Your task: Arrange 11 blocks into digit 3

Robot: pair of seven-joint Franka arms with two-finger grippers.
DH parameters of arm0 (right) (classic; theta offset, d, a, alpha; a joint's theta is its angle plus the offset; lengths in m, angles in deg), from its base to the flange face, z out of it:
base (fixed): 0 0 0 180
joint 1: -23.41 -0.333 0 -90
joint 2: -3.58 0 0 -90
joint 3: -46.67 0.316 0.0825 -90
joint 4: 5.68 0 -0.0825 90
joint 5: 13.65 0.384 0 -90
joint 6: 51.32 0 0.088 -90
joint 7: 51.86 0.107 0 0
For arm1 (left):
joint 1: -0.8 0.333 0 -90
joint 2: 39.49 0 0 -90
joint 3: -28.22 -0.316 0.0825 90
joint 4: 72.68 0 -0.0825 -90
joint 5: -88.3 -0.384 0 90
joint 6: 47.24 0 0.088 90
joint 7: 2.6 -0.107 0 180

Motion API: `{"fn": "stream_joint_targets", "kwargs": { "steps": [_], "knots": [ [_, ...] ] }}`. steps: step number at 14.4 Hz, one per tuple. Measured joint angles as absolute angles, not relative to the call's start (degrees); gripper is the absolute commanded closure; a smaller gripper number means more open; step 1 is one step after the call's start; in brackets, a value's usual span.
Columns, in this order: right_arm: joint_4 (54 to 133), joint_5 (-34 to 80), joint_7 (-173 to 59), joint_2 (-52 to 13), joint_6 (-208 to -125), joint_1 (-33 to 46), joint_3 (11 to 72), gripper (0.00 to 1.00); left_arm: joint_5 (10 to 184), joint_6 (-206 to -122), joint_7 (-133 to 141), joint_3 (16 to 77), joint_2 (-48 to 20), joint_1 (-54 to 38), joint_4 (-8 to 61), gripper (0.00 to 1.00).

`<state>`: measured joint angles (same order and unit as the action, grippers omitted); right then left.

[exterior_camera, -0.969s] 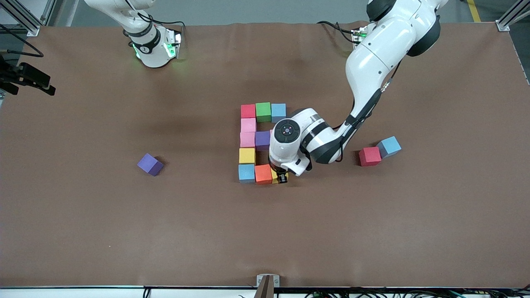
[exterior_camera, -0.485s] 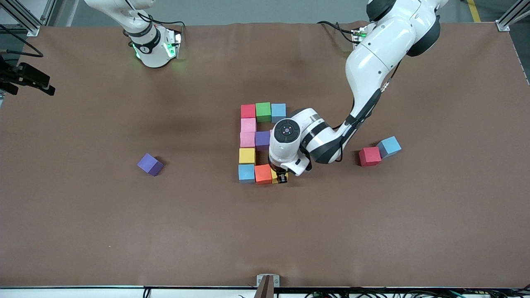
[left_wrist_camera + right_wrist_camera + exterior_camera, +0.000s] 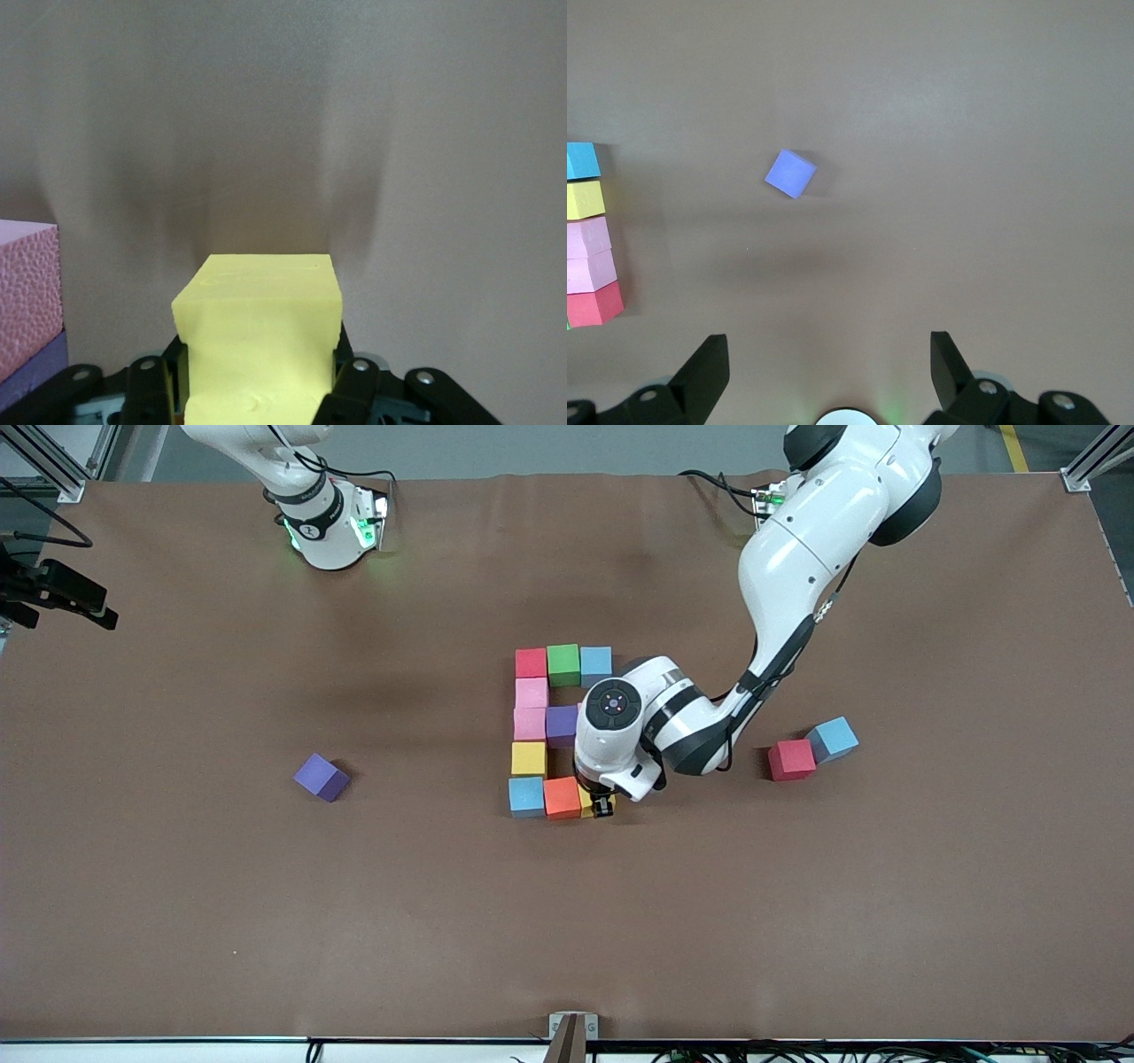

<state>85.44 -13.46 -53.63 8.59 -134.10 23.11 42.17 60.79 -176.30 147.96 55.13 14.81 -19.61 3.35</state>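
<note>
At the table's middle, I see my left gripper (image 3: 603, 806) clamped on a yellow block (image 3: 261, 341), set down touching the orange block (image 3: 563, 797) at the end of the digit 3 (image 3: 549, 731) nearest the front camera. My right gripper (image 3: 830, 372) waits with fingers spread wide above bare table, a lone purple block (image 3: 789, 173) below it.

- The left arm's wrist (image 3: 620, 735) covers most of the yellow block (image 3: 588, 804) and the end of the digit's middle bar.
- The right gripper (image 3: 830, 376) is at the left edge of the front view.
- 1 red block (image 3: 594, 305) is cut by the right wrist view's edge.
</note>
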Motion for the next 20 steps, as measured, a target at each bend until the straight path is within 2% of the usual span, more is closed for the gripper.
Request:
{"fn": "stream_joint_targets", "kwargs": {
  "steps": [7, 11, 14, 18, 20],
  "knots": [
    [85.45, -13.46, -53.65, 8.59, -134.10, 23.11, 42.17, 0.00, 60.79, -177.27, 146.63, 55.05, 14.26, -19.17, 1.93, 0.00],
    [85.45, -13.46, -53.67, 8.59, -134.10, 23.11, 42.17, 0.00, 60.79, -171.40, 145.78, 57.75, 10.98, -17.85, 2.11, 0.00],
    [85.45, -13.46, -53.67, 8.59, -134.10, 23.11, 42.17, 0.00, 60.79, -166.31, 136.08, 63.43, 6.85, -12.14, 3.94, 0.00],
    [85.45, -13.46, -53.68, 8.59, -134.18, 23.11, 42.18, 0.00, 63.39, -154.87, 107.77, 69.98, -0.89, 0.11, 8.13, 0.00],
    [85.46, -13.46, -53.68, 8.59, -134.18, 23.11, 42.16, 0.00, 64.56, -153.65, 93.52, 72.25, -3.74, 6.89, 11.29, 0.00]
  ]
}}
